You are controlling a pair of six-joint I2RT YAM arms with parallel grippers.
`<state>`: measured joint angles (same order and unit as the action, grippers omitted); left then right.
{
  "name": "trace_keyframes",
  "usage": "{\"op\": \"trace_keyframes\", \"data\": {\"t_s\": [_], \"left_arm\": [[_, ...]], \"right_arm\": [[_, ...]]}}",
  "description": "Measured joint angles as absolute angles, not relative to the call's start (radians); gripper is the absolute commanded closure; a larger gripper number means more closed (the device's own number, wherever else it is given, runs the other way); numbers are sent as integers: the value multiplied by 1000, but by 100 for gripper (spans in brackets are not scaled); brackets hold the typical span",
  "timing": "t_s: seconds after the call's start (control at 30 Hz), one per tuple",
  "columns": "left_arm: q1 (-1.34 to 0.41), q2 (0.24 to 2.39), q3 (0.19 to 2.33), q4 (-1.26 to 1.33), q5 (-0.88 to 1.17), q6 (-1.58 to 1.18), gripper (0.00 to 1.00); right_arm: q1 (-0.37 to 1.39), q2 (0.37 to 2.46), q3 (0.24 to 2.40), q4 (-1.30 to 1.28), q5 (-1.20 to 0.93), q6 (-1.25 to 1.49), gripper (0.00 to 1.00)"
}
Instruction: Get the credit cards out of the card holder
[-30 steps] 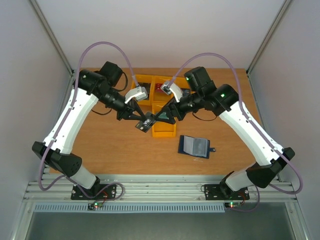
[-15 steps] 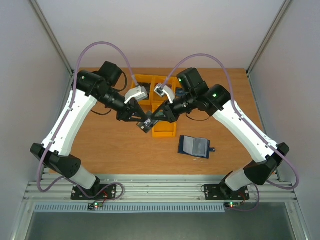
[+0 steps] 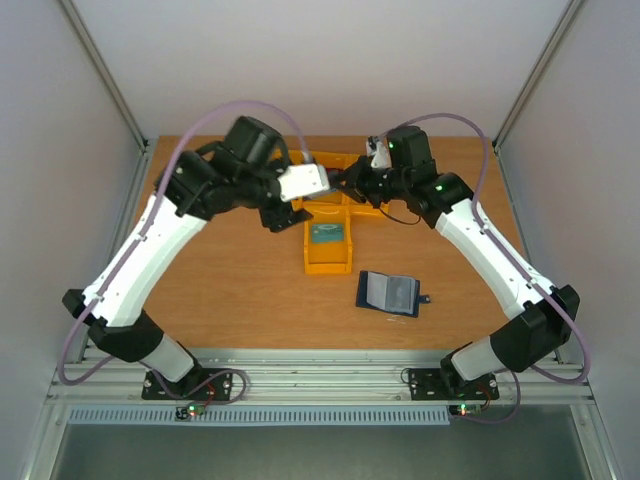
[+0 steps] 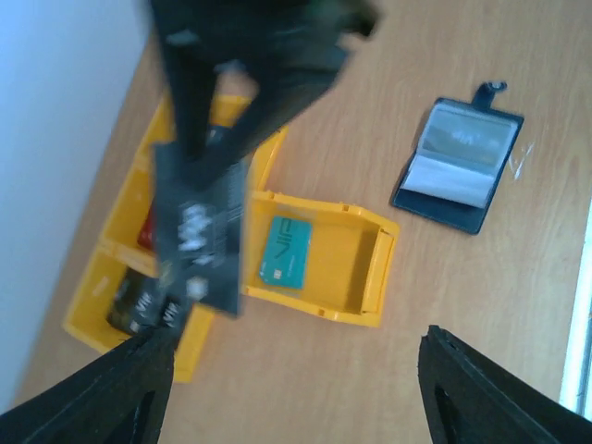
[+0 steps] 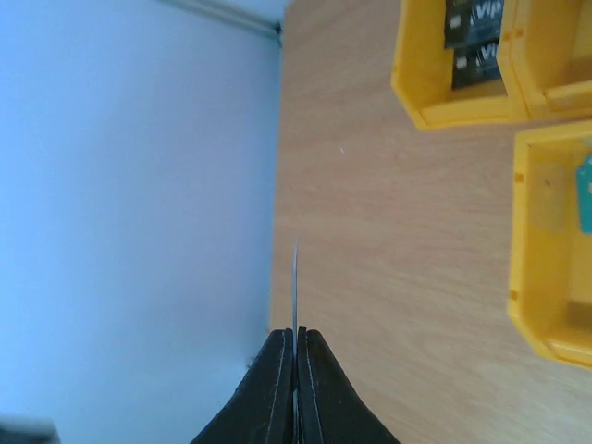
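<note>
The card holder [image 3: 388, 292] lies open on the table at the right, its pale sleeves up; the left wrist view shows it too [image 4: 458, 166]. My right gripper [image 5: 295, 331] is shut on a dark credit card with white lettering [image 4: 199, 236], which the right wrist view shows edge-on [image 5: 295, 277]. It hovers over the back bins [image 3: 345, 185]. My left gripper [image 4: 296, 338] hangs open and holds nothing, just left of that card [image 3: 283, 215]. A teal credit card [image 4: 285, 252] lies in the nearest yellow bin [image 3: 327, 262].
More yellow bins [image 4: 111, 277] stand behind the near one at the back of the table. They hold dark VIP cards [image 5: 476, 37] and a red card [image 4: 153, 231]. The white side wall [image 5: 139, 185] borders the table.
Both grippers met at the dark card over the near bin. The right one closed on it, the left one opened and let go, and the right arm carried the card back toward the far bins.
</note>
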<state>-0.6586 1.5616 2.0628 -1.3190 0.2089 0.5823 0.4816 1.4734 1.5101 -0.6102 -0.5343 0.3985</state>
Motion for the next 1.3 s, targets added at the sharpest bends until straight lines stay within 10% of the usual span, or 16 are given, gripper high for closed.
{"op": "trace_keyframes", "data": {"t_s": [0.43,1.03,1.3], "left_arm": [[-863,1595,1911,-1048,-213,952,40],[-864,1610,1782,-782,-318,1094,99],[-857,1610,1766,-733,-345,1108,100]], "right_arm": [[490,1436,1397,-356,-433,855,99],[498,1393,1354,-283,-432,949,99],[492,1393,1351,-284,-419,965,86]]}}
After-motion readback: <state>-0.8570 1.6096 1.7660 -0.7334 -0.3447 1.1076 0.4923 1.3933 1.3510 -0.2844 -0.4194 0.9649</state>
